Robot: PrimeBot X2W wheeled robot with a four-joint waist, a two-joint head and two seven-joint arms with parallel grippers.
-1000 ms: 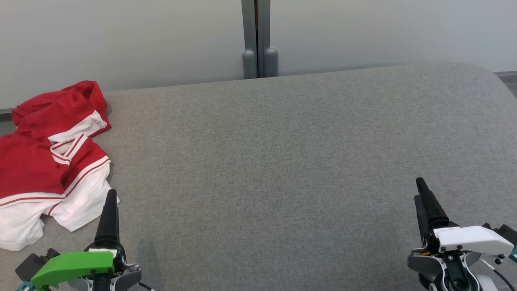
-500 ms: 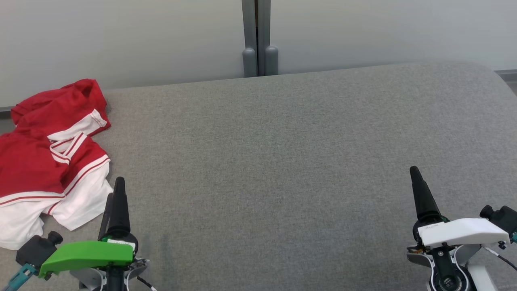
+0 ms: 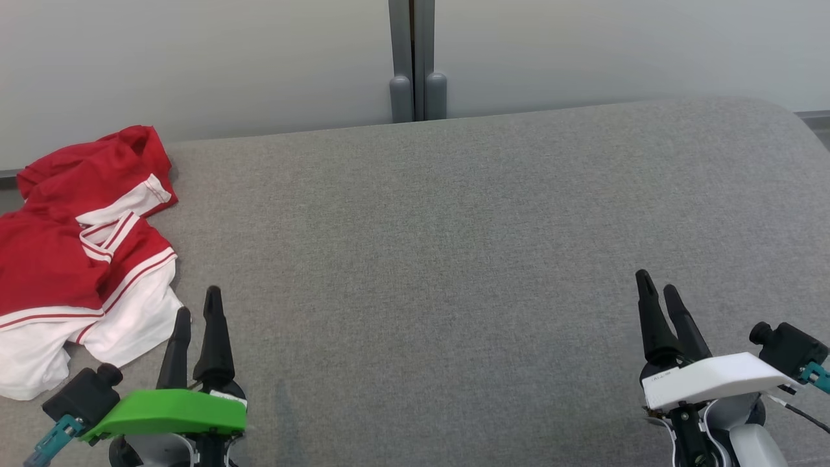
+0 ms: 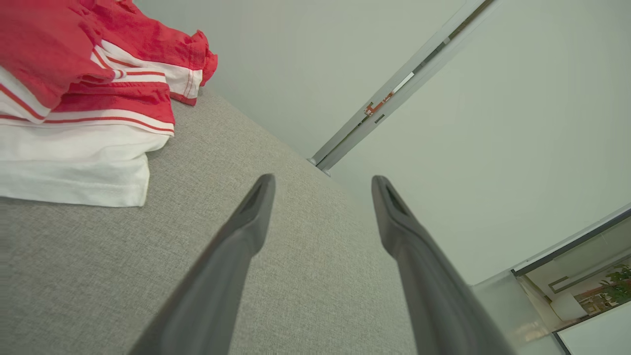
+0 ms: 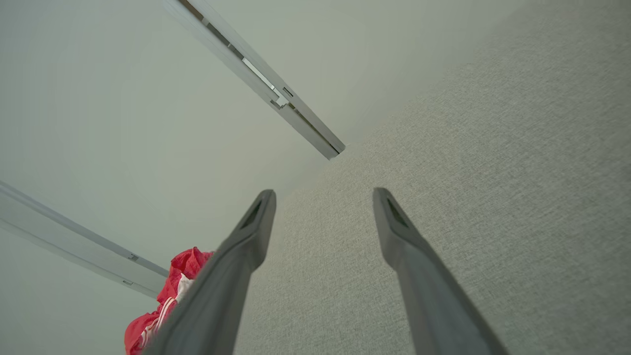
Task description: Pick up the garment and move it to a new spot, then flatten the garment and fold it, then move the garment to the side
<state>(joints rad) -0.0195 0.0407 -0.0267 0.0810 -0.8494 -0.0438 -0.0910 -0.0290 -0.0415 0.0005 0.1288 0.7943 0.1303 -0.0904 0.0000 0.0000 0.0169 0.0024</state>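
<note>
1. Head view: you see the garment (image 3: 78,259), red with white bands, lying crumpled at the far left of the grey cushion (image 3: 454,259); the picture edge cuts part of it. Its long axis runs from the red end, far from the robot, to the white hem near the robot. The left gripper (image 3: 198,301) stands just beside that white hem without touching it, jaws apart and empty. I judge it is placed there to begin the pick. The right gripper (image 3: 656,281) hangs well apart on the right, also open and empty.
2. Left wrist view: the fingers (image 4: 231,256) point past the garment's white edge, so you would need to turn them toward it.
3. Right wrist view: between the wide, empty jaws there is bare cushion. The garment is far off at the lower left.
</note>
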